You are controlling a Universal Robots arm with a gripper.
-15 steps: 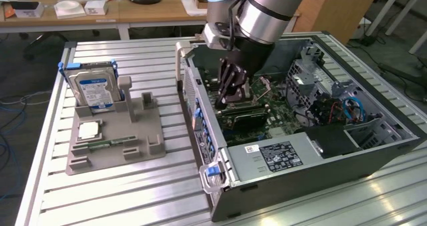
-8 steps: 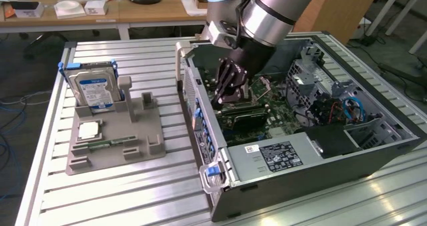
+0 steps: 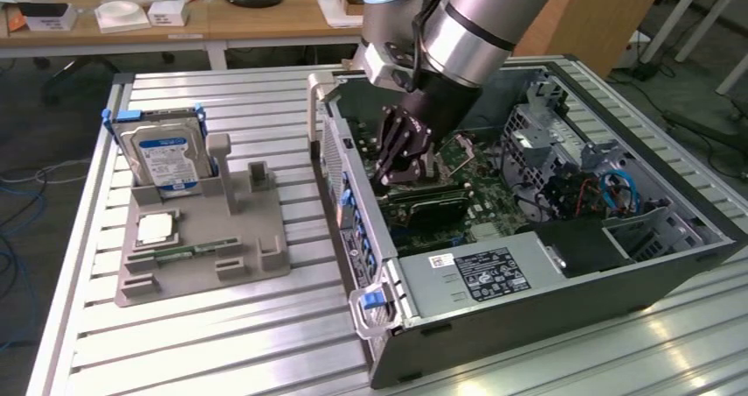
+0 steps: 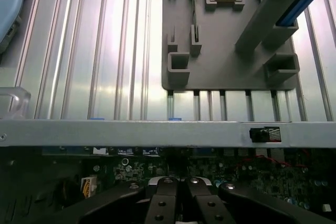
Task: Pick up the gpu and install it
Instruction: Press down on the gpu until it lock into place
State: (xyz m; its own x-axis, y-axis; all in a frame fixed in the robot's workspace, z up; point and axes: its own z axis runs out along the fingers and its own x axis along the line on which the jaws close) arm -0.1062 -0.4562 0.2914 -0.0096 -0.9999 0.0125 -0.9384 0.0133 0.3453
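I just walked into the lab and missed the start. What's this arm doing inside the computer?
The arm's gripper is reaching down into the open computer case, right over the motherboard. A black card, the gpu, lies low on the board just beneath the gripper, close to or in its slot. On the table towards the exterior view's left, the grey holder tray keeps the hard drive upright and a processor chip lying flat.

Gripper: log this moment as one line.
gripper: inside the computer case, over the motherboard | gpu: on board below | hard drive: in holder
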